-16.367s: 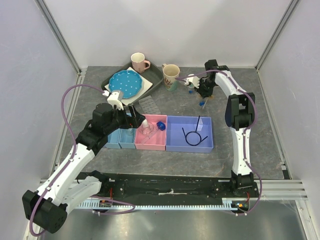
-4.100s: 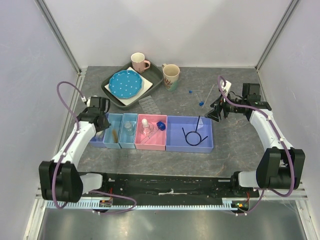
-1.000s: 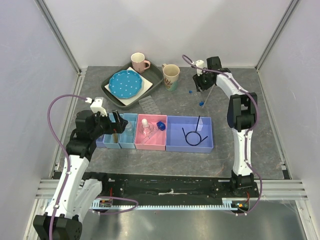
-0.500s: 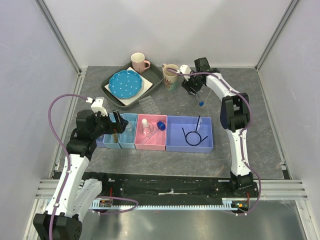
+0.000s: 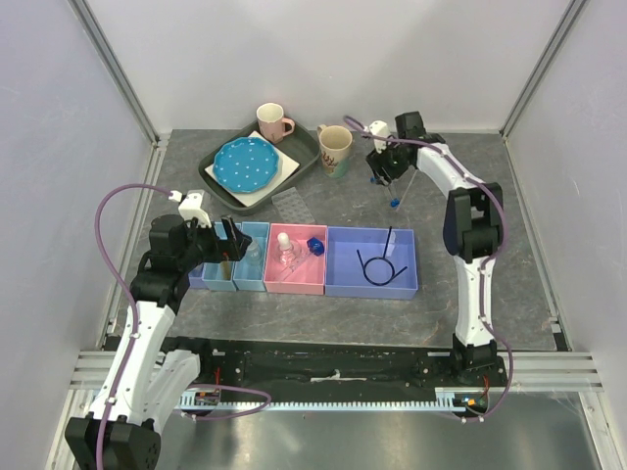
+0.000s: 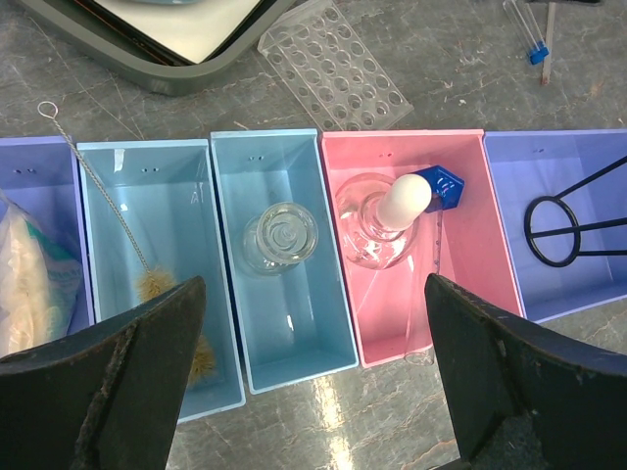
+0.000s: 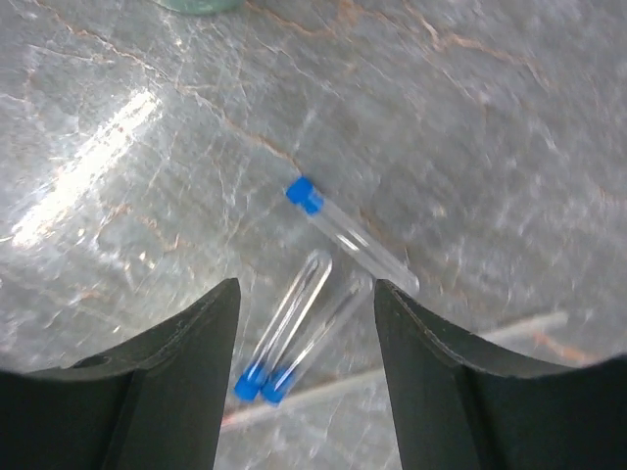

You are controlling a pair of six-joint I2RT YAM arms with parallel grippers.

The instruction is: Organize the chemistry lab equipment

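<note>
Right hand point(image 7: 304, 294) shifted right, blue-tipped sticks point(image 7: 286, 321) diagonal

Bright, even overhead light, soft shadows. In the right wrist view glare streaks the table point(image 7: 509, 108) left of the blue-tipped sticks point(image 7: 355, 238); below them focus softens.

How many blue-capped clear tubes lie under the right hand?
3. One blue-capped clear tube lies alone, cap upper left; the second tube and third tube lie side by side below it, caps lower left. More may sit outside view.
</note>
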